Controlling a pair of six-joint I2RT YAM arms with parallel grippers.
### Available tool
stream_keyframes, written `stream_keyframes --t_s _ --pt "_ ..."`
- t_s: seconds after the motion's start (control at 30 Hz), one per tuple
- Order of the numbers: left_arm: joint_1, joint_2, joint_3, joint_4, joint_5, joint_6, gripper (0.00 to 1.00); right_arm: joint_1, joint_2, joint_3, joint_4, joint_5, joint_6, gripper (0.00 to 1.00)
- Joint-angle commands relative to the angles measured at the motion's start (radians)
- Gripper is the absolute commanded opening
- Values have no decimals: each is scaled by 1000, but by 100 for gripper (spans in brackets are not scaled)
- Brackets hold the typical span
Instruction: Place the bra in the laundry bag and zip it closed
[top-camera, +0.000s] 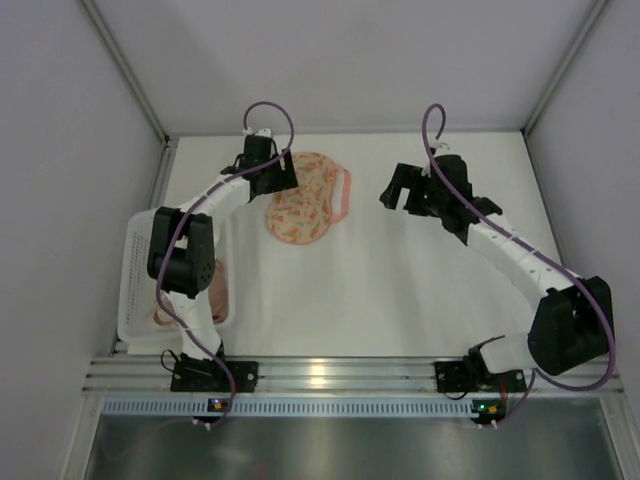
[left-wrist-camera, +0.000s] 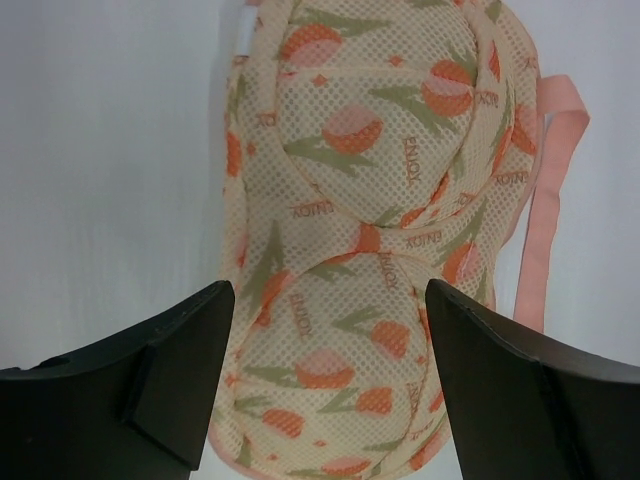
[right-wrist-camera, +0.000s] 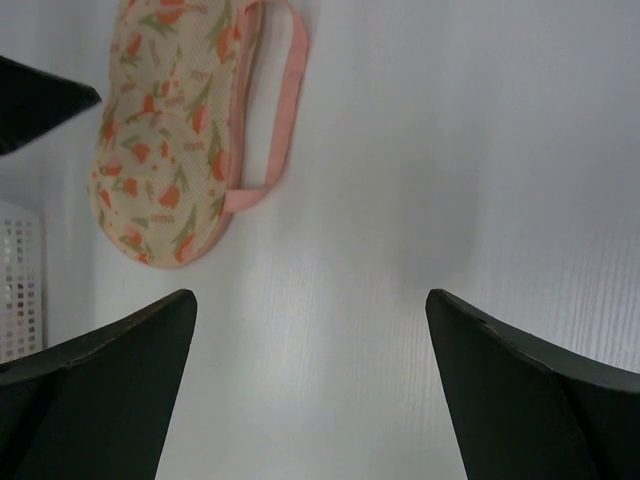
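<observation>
Left gripper (left-wrist-camera: 329, 285): jaws spread wide, nothing pinched. It hovers over the laundry bag (top-camera: 305, 210), at the bag's far-left end, one finger either side of its width. My read: it's lined up on that end to find the zip or lift the top shell.

Right gripper (right-wrist-camera: 310, 295): jaws also wide apart and empty, on the move well to the right of the bag over the bare table (top-camera: 400, 300). Probably meant to pin the bag down.

The bag lies flat, shells together, printed side up. Can't tell whether the zip is run shut. It's a peanut outline with two domed lobes in stiff-looking cream mesh, with an orange floral print and "ENJOY" lettering. The pink loop strap (right-wrist-camera: 293, 80) trails off the bag's right edge, slack on the table.

Bra (top-camera: 217, 288): the pinkish fabric in the white perforated basket (top-camera: 128, 270), well left of the bag and nearer the arm bases, looks like it. It's mostly hidden by the left arm. So the loading step doesn't look started; the bag has to be opened first.
</observation>
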Motion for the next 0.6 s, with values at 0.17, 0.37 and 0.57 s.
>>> stream_keyframes --t_s 0.17,0.37,0.57 --pt "46 133 16 165 128 -43 74 -80 126 223 57 57 -18 99" --pt "43 154 36 107 227 -26 74 -177 247 415 3 27 -27 99" --pt "20 131 15 75 222 -98 73 -229 247 484 -163 37 37 99"
